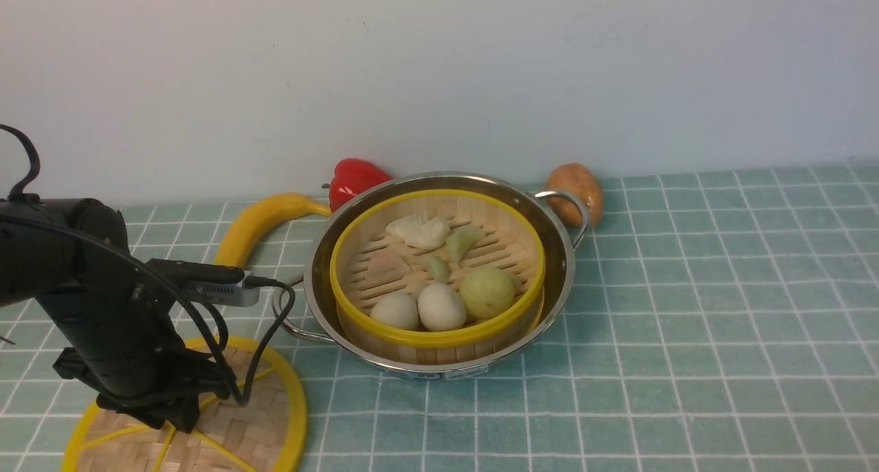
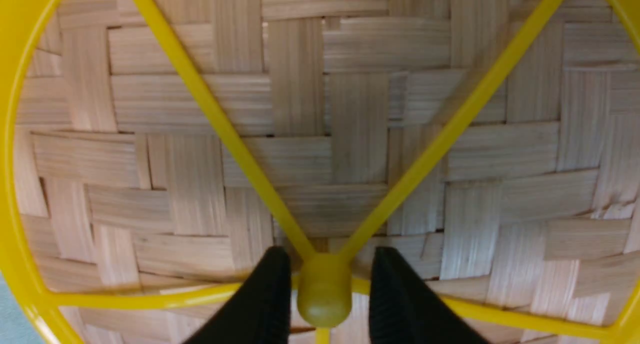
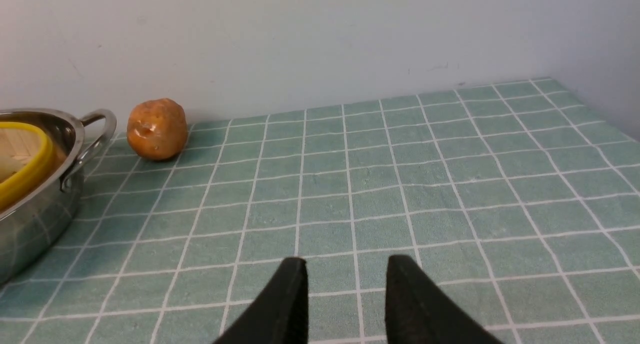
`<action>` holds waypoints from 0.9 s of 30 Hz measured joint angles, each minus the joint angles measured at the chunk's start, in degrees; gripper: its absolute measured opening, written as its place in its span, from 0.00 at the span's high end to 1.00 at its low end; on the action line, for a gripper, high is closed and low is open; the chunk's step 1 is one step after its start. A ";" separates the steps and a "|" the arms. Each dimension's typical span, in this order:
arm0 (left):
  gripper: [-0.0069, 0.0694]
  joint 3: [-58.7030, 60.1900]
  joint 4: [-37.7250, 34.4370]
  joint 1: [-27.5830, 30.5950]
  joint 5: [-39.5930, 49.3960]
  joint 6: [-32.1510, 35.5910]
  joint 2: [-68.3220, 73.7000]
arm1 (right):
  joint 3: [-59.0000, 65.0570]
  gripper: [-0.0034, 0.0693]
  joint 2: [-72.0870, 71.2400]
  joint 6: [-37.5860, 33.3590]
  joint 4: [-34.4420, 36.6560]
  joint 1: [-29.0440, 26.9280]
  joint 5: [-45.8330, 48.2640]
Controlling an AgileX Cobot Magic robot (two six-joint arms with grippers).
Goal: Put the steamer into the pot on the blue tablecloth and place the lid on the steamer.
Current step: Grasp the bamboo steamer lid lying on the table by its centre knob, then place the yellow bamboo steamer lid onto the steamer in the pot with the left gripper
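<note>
The steamer (image 1: 439,338), with toy buns and dumplings inside, sits in the steel pot (image 1: 316,279) on the blue tablecloth (image 1: 687,321). The woven lid (image 1: 264,417) lies flat on the cloth, front left of the pot. My left gripper (image 1: 182,424) is lowered onto the lid's middle. In the left wrist view its jaws (image 2: 330,256) are open and straddle the lid's yellow knob (image 2: 324,299), with a small gap on one side. My right gripper (image 3: 345,266) is open and empty over bare cloth to the right of the pot (image 3: 35,219); it is out of the front view.
A yellow banana (image 1: 261,225) and a red pepper (image 1: 354,178) lie behind the pot on the left. A brown potato (image 1: 578,190) lies by the pot's right handle, against the wall, and also shows in the right wrist view (image 3: 156,128).
</note>
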 joint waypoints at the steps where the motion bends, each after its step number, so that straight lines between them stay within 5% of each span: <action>1: 0.73 -0.04 0.17 0.00 0.17 -0.04 0.00 | 0.00 0.62 0.00 0.00 0.00 0.00 0.00; 19: 0.76 -16.23 12.30 0.00 15.47 2.83 -13.01 | 0.00 0.62 0.00 0.00 0.00 0.00 0.00; 26: 0.76 -25.81 -7.70 -5.73 10.71 25.36 -12.87 | 0.00 0.62 0.00 0.00 0.00 0.00 0.00; 27: 0.76 -26.78 -11.84 -9.27 7.36 32.51 -11.74 | 0.00 0.62 0.00 0.00 0.00 0.00 0.00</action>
